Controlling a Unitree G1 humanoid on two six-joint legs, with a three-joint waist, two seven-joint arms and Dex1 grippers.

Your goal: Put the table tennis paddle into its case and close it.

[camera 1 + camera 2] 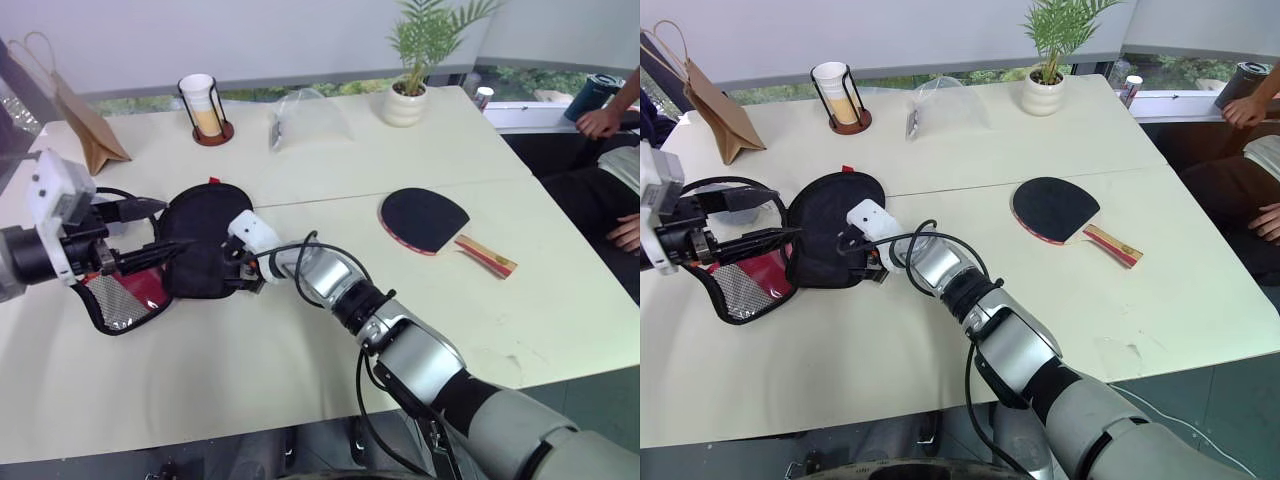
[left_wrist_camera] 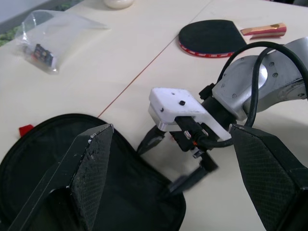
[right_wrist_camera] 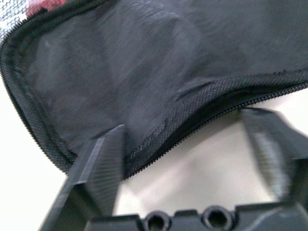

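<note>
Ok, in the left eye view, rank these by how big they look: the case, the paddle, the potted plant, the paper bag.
1. case
2. table tennis paddle
3. potted plant and paper bag: look alike, unranked; both stand farther back.

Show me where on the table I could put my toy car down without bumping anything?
The biggest bare patch of the table is along the near edge, in front of the case and the table tennis paddle. There's also room between the clear bag and the paddle. It's crowded around the case, where the left gripper and right gripper both reach.
</note>
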